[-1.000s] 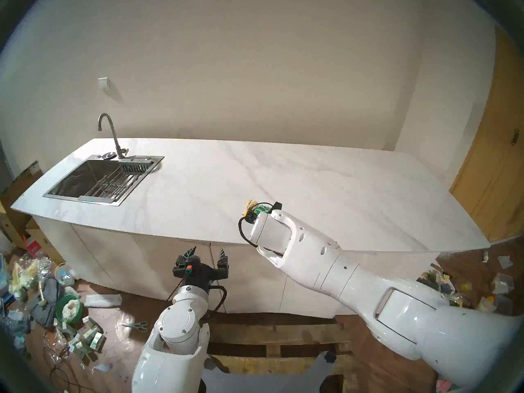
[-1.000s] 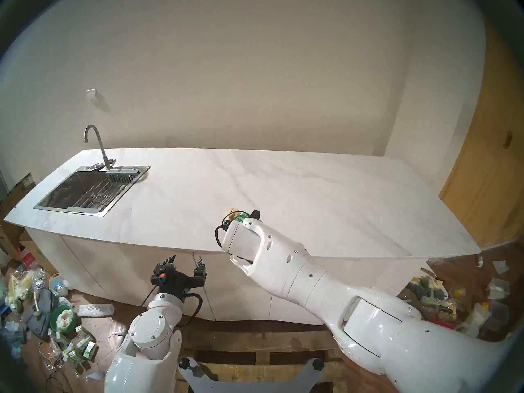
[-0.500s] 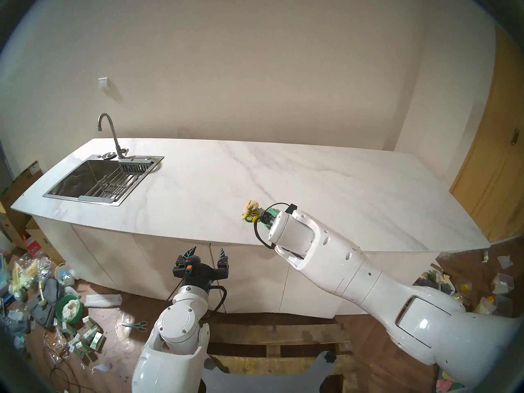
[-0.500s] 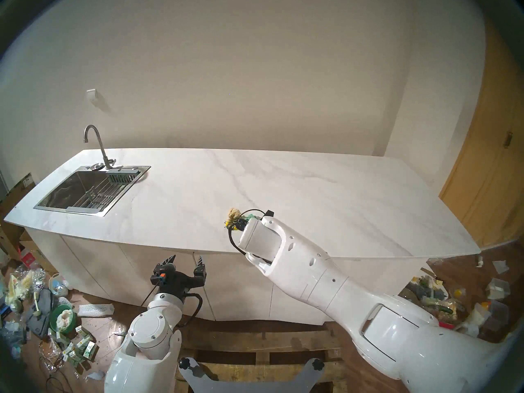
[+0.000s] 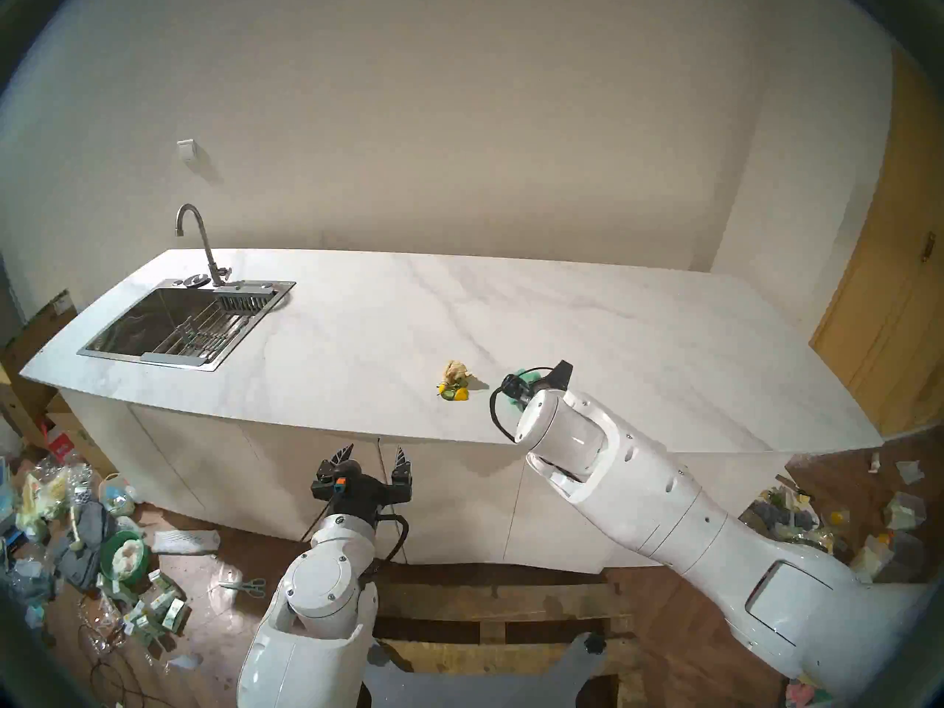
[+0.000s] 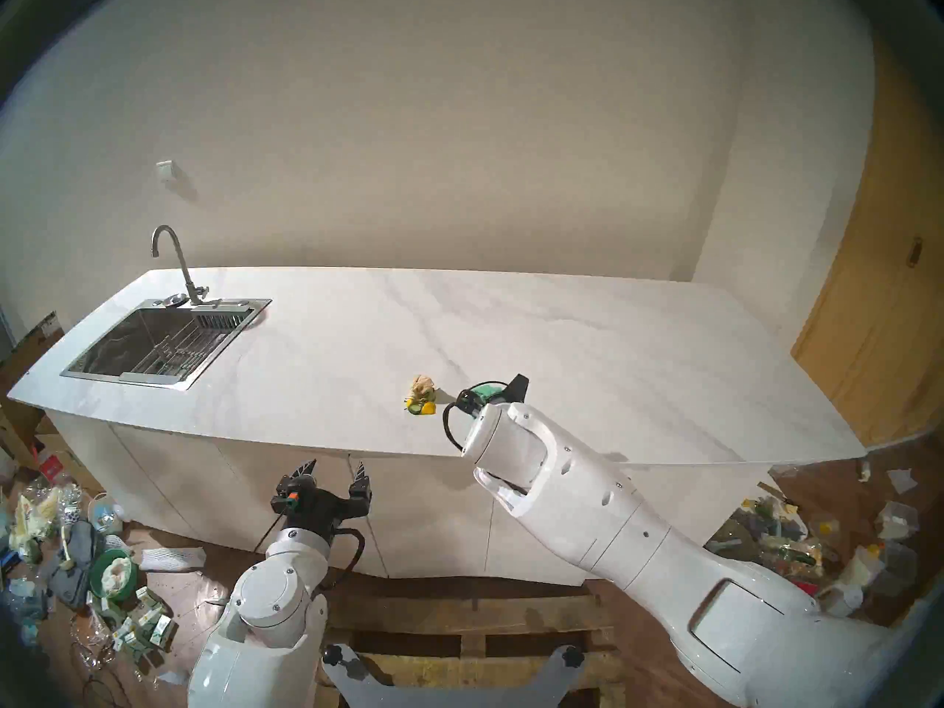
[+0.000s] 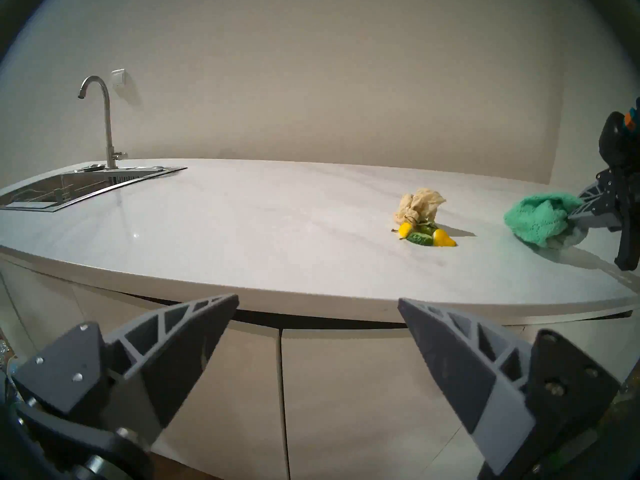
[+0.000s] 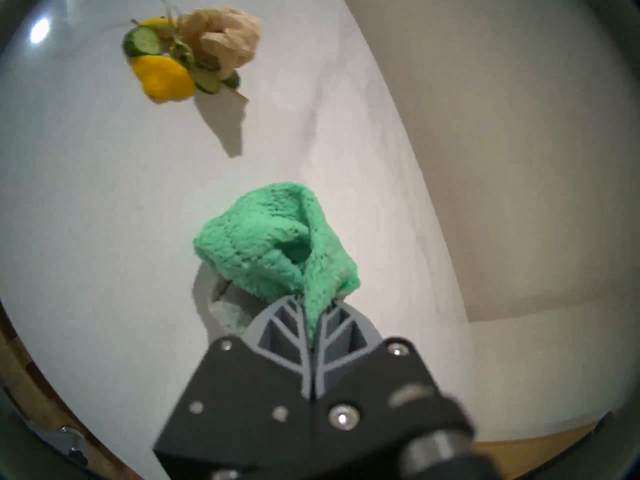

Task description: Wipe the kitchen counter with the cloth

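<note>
the right gripper [image 8: 313, 308], clamped on the cloth [image 8: 273, 247], has pulled right along the counter's [image 5: 357, 334] front edge, uncovering the scraps [image 5: 453, 387]. the left gripper [image 5: 375, 454] stays wide open and empty below that edge.

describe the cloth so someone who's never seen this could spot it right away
On the white counter, look far right of the sink, near the front edge. The cloth is pinched in the right gripper, beside a food-scrap pile. It alone is fuzzy teal-green; the paper wad is tan.

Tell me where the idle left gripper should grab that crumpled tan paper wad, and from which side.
Take the tan paper wad across its puffy upper bulge, descending from above with the open left gripper. Its base touches the yellow and green food scraps on the counter's front side, so a low frontal approach would probably hit them.
</note>
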`<state>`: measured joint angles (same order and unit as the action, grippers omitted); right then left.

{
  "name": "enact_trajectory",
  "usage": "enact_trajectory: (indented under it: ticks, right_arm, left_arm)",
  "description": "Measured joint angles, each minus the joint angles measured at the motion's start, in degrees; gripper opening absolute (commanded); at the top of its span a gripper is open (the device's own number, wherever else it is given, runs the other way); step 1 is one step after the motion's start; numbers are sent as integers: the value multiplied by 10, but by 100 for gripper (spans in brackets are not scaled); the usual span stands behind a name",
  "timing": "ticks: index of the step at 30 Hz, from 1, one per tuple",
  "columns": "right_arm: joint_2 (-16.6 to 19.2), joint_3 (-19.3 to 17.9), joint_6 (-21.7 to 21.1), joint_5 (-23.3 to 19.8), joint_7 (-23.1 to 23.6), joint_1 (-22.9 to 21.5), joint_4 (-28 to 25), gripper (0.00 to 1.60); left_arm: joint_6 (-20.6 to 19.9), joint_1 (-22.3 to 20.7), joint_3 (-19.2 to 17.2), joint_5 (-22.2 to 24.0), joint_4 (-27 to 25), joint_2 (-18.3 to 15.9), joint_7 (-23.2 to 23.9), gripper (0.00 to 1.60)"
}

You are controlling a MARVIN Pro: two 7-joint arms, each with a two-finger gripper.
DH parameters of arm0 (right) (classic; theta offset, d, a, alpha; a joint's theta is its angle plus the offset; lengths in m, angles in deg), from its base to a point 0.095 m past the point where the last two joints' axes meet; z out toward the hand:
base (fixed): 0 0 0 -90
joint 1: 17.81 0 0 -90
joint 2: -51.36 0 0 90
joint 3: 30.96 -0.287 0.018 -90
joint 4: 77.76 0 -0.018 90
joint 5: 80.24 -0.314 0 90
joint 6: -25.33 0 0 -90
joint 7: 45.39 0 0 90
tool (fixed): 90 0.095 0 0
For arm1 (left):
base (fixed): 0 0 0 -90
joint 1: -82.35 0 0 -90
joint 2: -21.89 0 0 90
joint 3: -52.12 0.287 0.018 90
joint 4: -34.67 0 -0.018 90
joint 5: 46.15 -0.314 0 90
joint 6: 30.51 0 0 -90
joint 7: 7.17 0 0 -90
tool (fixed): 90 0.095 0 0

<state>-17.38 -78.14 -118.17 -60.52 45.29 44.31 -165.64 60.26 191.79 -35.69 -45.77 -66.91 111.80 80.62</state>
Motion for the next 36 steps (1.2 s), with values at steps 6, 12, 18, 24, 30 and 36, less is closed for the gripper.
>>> enact_trajectory:
  ticks: [6,12,18,24,30,36]
  right_arm:
    - [-4,-55,7,-30,-39,20,-17,0]
    - [-5,-114,22,-46,-73,36,-21,0]
    - [5,-152,50,-62,-81,49,-11,0]
    - [9,-154,74,-67,-80,53,32,0]
    - [6,-151,93,-66,-80,42,92,0]
    - [6,-135,109,-68,-41,20,131,1]
  left_arm:
    - [0,0,0,0,0,0,0,160]
    - [0,0,0,0,0,0,0,160]
    - [0,0,0,0,0,0,0,160]
    - [0,0,0,0,-1,0,0,160]
    - [0,0,0,0,-1,0,0,160]
    - [0,0,0,0,-1,0,0,160]
